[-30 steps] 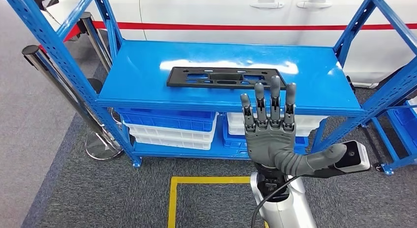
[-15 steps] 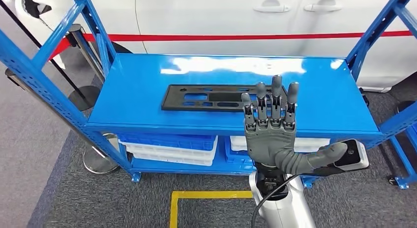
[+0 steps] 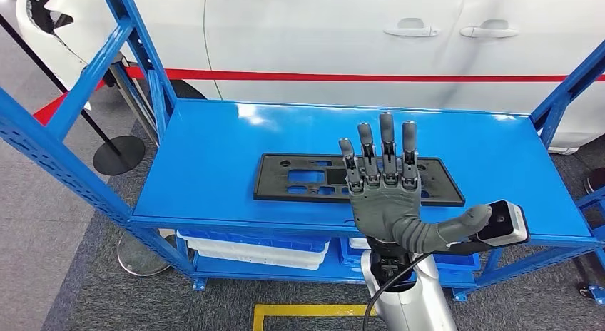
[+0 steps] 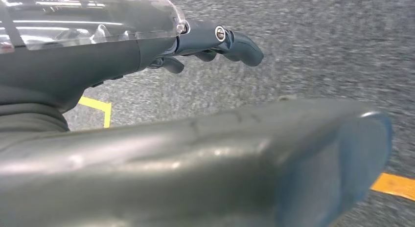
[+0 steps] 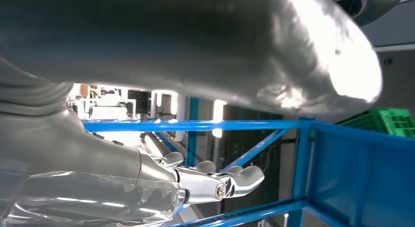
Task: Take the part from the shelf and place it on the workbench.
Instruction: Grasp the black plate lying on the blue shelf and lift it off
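The part (image 3: 300, 177) is a flat black plastic plate with several cut-outs, lying on the top board of the blue shelf (image 3: 207, 167). In the head view my right hand (image 3: 385, 195) is raised in front of me, fingers straight and spread, thumb out to the right, holding nothing. It covers the middle-right stretch of the part; whether it touches it I cannot tell. The right wrist view has the right hand (image 5: 98, 139) before blue shelf bars. My left hand (image 4: 195, 148) hangs over grey carpet, its fingers (image 4: 230, 38) loosely apart and empty.
A white car (image 3: 321, 38) with a red barrier belt in front of it stands close behind the shelf. Blue uprights (image 3: 64, 153) flank the shelf on both sides. Blue and white bins (image 3: 250, 249) fill the lower level. A stanchion base (image 3: 118, 154) is at the left; yellow floor tape (image 3: 300, 313) lies below.
The whole picture has shifted: the camera has come closer to the shelf, so the part lies lower in view. My right hand stays raised and spread, now overlapping the part.
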{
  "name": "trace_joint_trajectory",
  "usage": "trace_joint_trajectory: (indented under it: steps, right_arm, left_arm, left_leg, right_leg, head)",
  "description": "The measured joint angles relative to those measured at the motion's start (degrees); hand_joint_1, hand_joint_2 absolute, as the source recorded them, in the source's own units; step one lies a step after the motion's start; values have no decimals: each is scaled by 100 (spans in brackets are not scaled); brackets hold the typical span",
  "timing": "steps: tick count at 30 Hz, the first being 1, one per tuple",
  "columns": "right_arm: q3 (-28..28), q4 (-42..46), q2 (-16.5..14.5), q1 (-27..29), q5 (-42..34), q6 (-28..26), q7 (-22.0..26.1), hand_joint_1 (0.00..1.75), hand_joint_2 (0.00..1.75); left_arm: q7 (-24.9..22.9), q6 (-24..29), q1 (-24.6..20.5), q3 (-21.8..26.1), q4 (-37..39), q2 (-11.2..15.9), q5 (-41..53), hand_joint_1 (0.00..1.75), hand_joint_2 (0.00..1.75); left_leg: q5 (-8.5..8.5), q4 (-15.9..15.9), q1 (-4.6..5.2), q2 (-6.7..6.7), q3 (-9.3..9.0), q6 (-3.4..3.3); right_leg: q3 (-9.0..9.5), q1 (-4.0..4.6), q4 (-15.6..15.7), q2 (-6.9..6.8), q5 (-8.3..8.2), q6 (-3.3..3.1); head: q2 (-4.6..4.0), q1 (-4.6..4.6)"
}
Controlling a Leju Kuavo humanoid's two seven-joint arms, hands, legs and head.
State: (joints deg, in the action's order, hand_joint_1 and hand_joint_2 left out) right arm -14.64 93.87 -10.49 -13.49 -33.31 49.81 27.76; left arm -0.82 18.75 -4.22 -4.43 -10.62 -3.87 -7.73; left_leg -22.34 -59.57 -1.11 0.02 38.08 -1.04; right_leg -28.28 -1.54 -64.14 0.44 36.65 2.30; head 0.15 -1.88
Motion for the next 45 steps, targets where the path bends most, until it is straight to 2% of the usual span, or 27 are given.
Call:
trace_joint_trajectory:
  steps: [2, 3, 4, 6, 8, 10, 13, 15, 17, 18, 19, 21, 23, 25, 27, 29, 31, 32, 33, 34, 35, 37, 39, 40, 42, 44, 45]
  right_arm:
    - [0, -12, 3, 9, 19, -53, -23, 0, 0]
    - [0, -19, 4, 18, 36, -87, -41, 0, 0]
    - [0, -25, 5, 26, 56, -120, -59, 0, 0]
    - [0, -28, 6, 36, 84, -160, -84, 0, 0]
    - [0, -32, 8, 42, 87, -176, -108, 0, 0]
    - [0, -37, 10, 48, 70, -176, -149, 0, 0]
    - [0, -38, 10, 49, 25, -160, -199, 0, 0]
    - [0, -40, 10, 51, 5, -154, -218, 0, 0]
    - [0, -49, 11, 55, -9, -153, -233, 0, 0]
    - [0, -58, 12, 58, -14, -153, -241, 0, 0]
    - [0, -67, 13, 60, -18, -153, -245, 0, 0]
    - [0, -79, 13, 60, -24, -150, -251, 0, 0]
    - [0, -83, 13, 57, -31, -147, -251, 0, 0]
    - [0, -86, 12, 56, -35, -145, -253, 0, 0]
    - [0, -87, 13, 57, -39, -140, -257, 0, 0]
    - [0, -87, 17, 51, -45, -127, -261, 0, 0]
    - [0, -89, 21, 44, -48, -114, -267, 0, 0]
    - [0, -92, 23, 45, -49, -111, -270, 0, 0]
    - [0, -98, 27, 50, -50, -109, -272, 0, 0]
    - [0, -106, 33, 54, -51, -108, -276, 0, 0]
    - [0, -113, 38, 55, -53, -106, -280, 0, 0]
    - [0, -119, 45, 49, -56, -96, -286, 0, 0]
    - [0, -121, 45, 40, -65, -91, -289, 0, 0]
    - [0, -123, 47, 39, -77, -104, -290, 0, 0]
    - [0, -126, 50, 42, -101, -154, -295, 0, 0]
    - [0, -127, 50, 40, -104, -215, -307, 0, 0]
    - [0, -130, 49, 38, -96, -252, -324, 0, 0]
  left_arm:
    - [5, -9, -15, -2, 0, 0, 8, 0, 0]
    - [5, -15, -21, -4, 0, 0, 21, 0, 0]
    - [5, -20, -25, -6, 0, 0, 34, 0, 0]
    - [4, -26, -27, -10, 0, -2, 63, 0, 0]
    - [1, -32, -31, -19, 1, -13, 78, 0, 0]
    - [-5, -47, -46, -37, 2, -22, 95, 0, 0]
    - [-10, -56, -66, -52, 2, -19, 106, 0, 0]
    - [-10, -56, -78, -54, 2, -13, 106, 0, 0]
    - [-8, -55, -81, -55, 2, -10, 106, 0, 0]
    - [-7, -55, -79, -55, 2, -9, 105, 0, 0]
    - [-4, -55, -77, -55, 2, -9, 105, 0, 0]
    - [2, -51, -77, -55, 2, -6, 105, 0, 0]
    - [6, -44, -74, -55, 2, -2, 105, 0, 0]
    - [7, -39, -80, -56, 2, -1, 104, 0, 0]
    - [8, -33, -94, -56, 2, -1, 101, 0, 0]
    - [13, -25, -97, -55, 2, 2, 99, 0, 0]
    - [20, -23, -93, -56, 2, 3, 100, 0, 0]
    - [23, -24, -88, -56, 2, 3, 99, 0, 0]
    - [23, -24, -83, -56, 2, 3, 97, 0, 0]
    - [23, -24, -80, -55, 2, 3, 95, 0, 0]
    - [24, -24, -79, -55, 2, 2, 94, 0, 0]
    - [30, -24, -81, -55, 2, -2, 93, 0, 0]
    - [40, -24, -82, -55, 2, -5, 91, 0, 0]
    - [47, -24, -84, -55, 2, -6, 89, 0, 0]
    - [68, -24, -89, -55, 2, -6, 78, 0, 0]
    - [88, -24, -89, -55, 2, -5, 68, 0, 0]
    - [93, -24, -83, -55, 2, -5, 66, 0, 0]
  left_leg:
    - [-60, 5, 20, -6, -40, -38]
    - [-92, 4, 34, -12, -70, -45]
    - [-126, 4, 50, -20, -113, -48]
    - [-199, 6, 83, -35, -229, -46]
    - [-250, 12, 114, -40, -308, -26]
    - [-261, 30, 115, -24, -320, 17]
    - [-342, -30, 110, 15, -311, 103]
    - [-614, -466, 98, 11, -128, 155]
    - [-938, -1196, 67, 8, 207, 202]
    - [-1005, -1459, 47, 9, 333, 225]
    - [-945, -1486, 30, 8, 349, 242]
    - [-565, -900, -11, -45, 65, 266]
    - [-333, -199, -45, -262, -286, 271]
    - [-349, 14, -36, -392, -396, 245]
    - [-329, 53, -26, -295, -414, 175]
    - [-307, 111, -39, -167, -445, 84]
    - [-306, 137, -25, -35, -461, 21]
    - [-312, 136, -11, 31, -462, 4]
    - [-321, 135, 1, 102, -464, -2]
    - [-329, 134, 10, 171, -470, -5]
    - [-340, 133, 18, 234, -482, -5]
    - [-368, 133, 32, 339, -526, 10]
    - [-402, 125, 59, 414, -559, 53]
    - [-414, 125, 70, 444, -568, 80]
    - [-429, 135, 79, 504, -587, 139]
    - [-542, 14, 65, 390, -560, 204]
    - [-689, -214, 56, 277, -466, 232]
  right_leg:
    - [-553, 18, -799, -9, 213, 6]
    - [-762, 27, -1008, -9, 176, -1]
    - [-866, 37, -998, -10, 13, -21]
    - [-776, 77, -375, -10, -575, -108]
    - [-591, 132, 262, -27, -952, -215]
    - [-531, 167, 451, -27, -969, -268]
    - [-474, 123, 578, 28, -1004, -318]
    - [-425, 85, 638, 54, -1031, -350]
    - [-418, 81, 639, 97, -1029, -362]
    - [-417, 79, 635, 132, -1027, -362]
    - [-415, 75, 627, 176, -1023, -357]
    - [-406, 59, 595, 286, -1000, -324]
    - [-425, 50, 543, 392, -967, -265]
    - [-466, 40, 524, 482, -965, -192]
    - [-485, 17, 543, 562, -979, -113]
    - [-567, 22, 374, 399, -868, -59]
    - [-875, 37, -245, 113, -553, -33]
    - [-1082, 37, -634, 41, -392, -25]
    - [-1248, 35, -934, 7, -308, -21]
    - [-1323, 35, -1048, -10, -330, -24]
    - [-1275, 38, -924, -31, -463, -37]
    - [-900, 67, -167, -186, -857, -98]
    - [-598, 126, 442, -351, -1064, -167]
    - [-555, 151, 546, -380, -1072, -191]
    - [-558, 156, 567, -296, -1084, -228]
    - [-531, 122, 616, -237, -1109, -286]
    - [-515, 101, 640, -214, -1120, -317]
  head:
    - [0, 4]
    - [0, 4]
    - [0, 4]
    - [-1, 4]
    - [-1, -2]
    - [0, -1]
    - [0, 5]
    - [0, -2]
    - [0, -4]
    - [0, -3]
    - [0, -3]
    - [0, -4]
    - [0, -2]
    - [0, 1]
    - [0, 2]
    - [0, 17]
    - [0, 39]
    - [0, 45]
    - [0, 45]
    - [-1, 46]
    - [-1, 46]
    - [-1, 47]
    - [0, 43]
    - [0, 41]
    - [0, 41]
    - [-1, 38]
    - [-1, 35]
